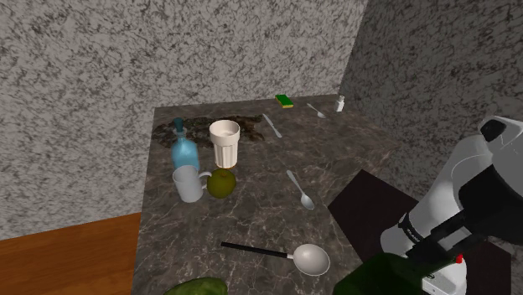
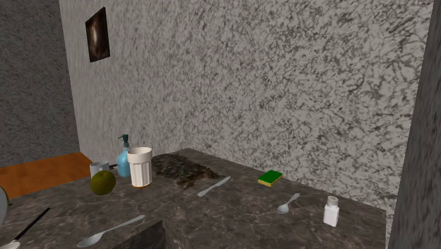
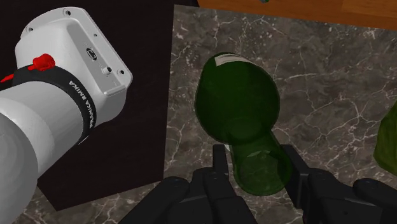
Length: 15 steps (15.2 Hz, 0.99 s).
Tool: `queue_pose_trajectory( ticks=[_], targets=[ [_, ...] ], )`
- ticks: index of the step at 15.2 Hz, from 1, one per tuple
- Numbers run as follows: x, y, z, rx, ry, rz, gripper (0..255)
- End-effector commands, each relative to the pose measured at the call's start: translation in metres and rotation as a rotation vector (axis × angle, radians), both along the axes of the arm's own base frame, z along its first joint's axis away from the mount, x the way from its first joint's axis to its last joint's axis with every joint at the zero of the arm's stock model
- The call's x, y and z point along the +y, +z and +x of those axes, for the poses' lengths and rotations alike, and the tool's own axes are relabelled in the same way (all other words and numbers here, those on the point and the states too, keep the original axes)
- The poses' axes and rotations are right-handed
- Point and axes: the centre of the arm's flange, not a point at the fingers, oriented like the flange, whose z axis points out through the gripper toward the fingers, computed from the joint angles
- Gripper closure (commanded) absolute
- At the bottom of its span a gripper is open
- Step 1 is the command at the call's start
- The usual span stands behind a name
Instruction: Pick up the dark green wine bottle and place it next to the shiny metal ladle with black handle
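Mug [image 1: 189, 184] and round fruit [image 1: 220, 183] side by side just before the cup [image 1: 225, 143]; ladle [image 1: 311, 259] nearer the stand [image 1: 369, 201]

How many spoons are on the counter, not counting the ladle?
2. A large spoon lies mid-counter, between the ladle and the knife; a small spoon lies at the far end, between the sponge and the shaker.

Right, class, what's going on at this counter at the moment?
A white robot arm is handling the dark green wine bottle. Its gripper is shut on the bottle's narrow end, close to the stand. The metal ladle with a black handle lies nearby on the dark stone counter. The bottle is gripped and not yet set down beside the ladle.
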Motion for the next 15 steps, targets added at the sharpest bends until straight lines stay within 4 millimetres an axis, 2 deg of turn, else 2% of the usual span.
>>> queue_pose_trajectory(
  ticks=[1, 8, 9, 14, 15],
  targets=[
    [0.0, -0.008, -0.001, 0.0, 0.0, 0.001, 255],
    [0.0, -0.008, -0.001, 0.0, 0.0, 0.001, 255],
    [0.0, -0.008, 0.0, 0.0, 0.0, 0.001, 0],
    [0.0, -0.008, -0.001, 0.0, 0.0, 0.001, 0],
    [0.0, 0.005, -0.002, 0.0, 0.0, 0.001, 0]
  ],
)
